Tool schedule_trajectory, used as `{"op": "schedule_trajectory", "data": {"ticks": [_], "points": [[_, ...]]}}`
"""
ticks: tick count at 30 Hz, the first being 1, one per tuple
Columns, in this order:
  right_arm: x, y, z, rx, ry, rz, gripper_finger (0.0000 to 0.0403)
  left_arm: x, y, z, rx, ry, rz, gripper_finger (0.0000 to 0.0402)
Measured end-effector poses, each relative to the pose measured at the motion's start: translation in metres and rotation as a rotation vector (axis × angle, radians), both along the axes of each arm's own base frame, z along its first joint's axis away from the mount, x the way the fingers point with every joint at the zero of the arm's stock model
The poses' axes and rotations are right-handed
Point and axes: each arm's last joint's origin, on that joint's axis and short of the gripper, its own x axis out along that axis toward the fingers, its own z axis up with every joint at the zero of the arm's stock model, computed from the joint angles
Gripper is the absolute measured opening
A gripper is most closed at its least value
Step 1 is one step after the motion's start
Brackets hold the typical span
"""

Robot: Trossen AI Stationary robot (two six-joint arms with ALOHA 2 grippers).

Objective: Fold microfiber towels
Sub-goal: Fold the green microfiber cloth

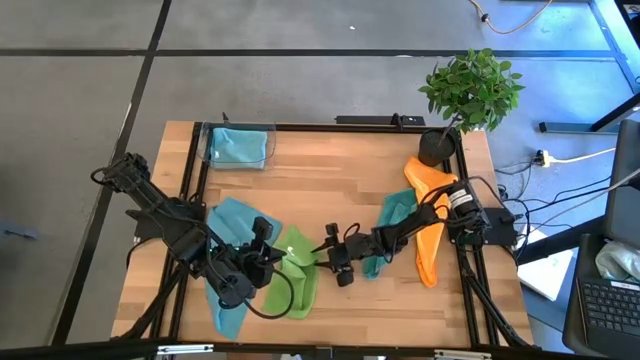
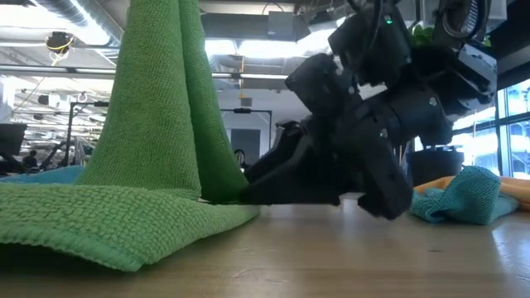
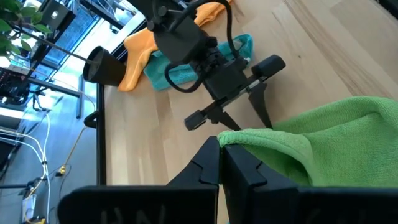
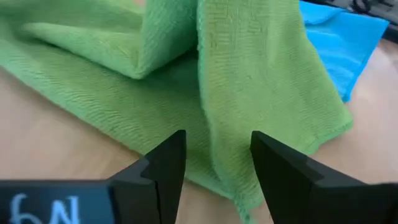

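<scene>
Left gripper (image 3: 219, 163) pinches a raised corner of the fuzzy lime-green microfiber towel (image 1: 298, 268) mid-table; right gripper (image 4: 216, 163), jaws parted and empty, nears its edge. First fold unfinished; the other cloths outside the clear bin lie unfolded.

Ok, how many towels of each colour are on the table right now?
Light blue: 2, one in the clear bin, one under the left arm
Teal: 1
Green: 1
Orange: 1
Total: 5
</scene>
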Motion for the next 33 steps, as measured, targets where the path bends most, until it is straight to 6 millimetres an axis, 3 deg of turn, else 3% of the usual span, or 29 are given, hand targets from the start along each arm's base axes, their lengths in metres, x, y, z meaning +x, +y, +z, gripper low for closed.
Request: {"op": "schedule_trajectory", "data": {"ticks": [10, 19, 26, 33], "points": [[0.002, 0.005, 0.002, -0.096, -0.017, -0.051, 0.0137, 0.000, 0.000, 0.000, -0.002, 0.000, 0.003, 0.0000], [0.000, 0.004, 0.012, -0.281, -0.030, -0.158, 0.0011, 0.000, 0.000, 0.000, 0.000, 0.004, 0.003, 0.0000], [-0.011, 0.010, 0.056, -0.699, -0.043, -0.353, 0.0008, -0.004, -0.002, -0.002, 0.017, 0.023, -0.010, 0.0000], [-0.033, 0.018, 0.106, -0.937, 0.006, -0.471, 0.0013, -0.012, -0.010, -0.001, 0.069, -0.010, -0.021, 0.0000]]}}
